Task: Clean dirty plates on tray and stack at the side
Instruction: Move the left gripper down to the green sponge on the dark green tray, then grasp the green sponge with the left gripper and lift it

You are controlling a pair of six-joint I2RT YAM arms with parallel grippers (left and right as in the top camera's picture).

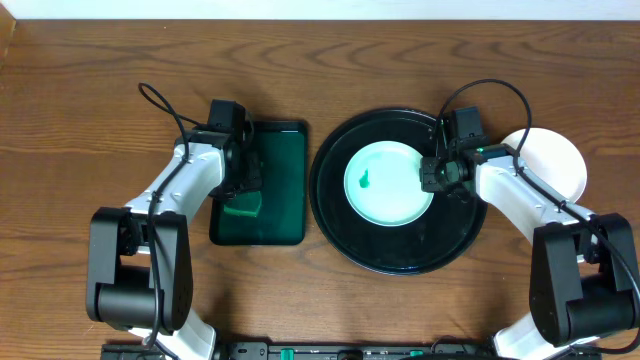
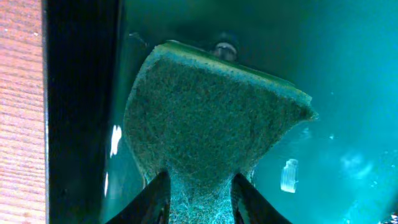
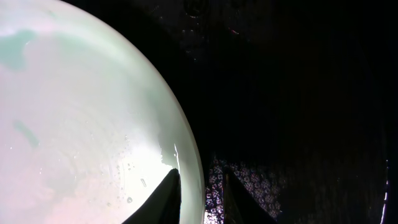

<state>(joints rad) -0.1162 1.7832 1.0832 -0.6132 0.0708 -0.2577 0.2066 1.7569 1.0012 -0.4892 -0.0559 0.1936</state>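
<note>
The black tray sits a little right of the middle of the wooden table. One white plate lies flat inside it, with a small green smear left of the plate's centre. A second plate rests on the table just off the tray's right side, partly under the right arm.

The right gripper is down at the right edge of the plate on the tray. Seen from its wrist, one finger is over the plate's pale surface and the other is over the dark tray floor, with the rim running between them. I cannot tell whether they are actually pinching it.

On the left is a dark green rectangular tray. The left gripper reaches into its left half and is closed on a green scrubbing sponge. The sponge bunches narrow between the fingers and fans out wide beyond them, lying near the tray's left wall.
</note>
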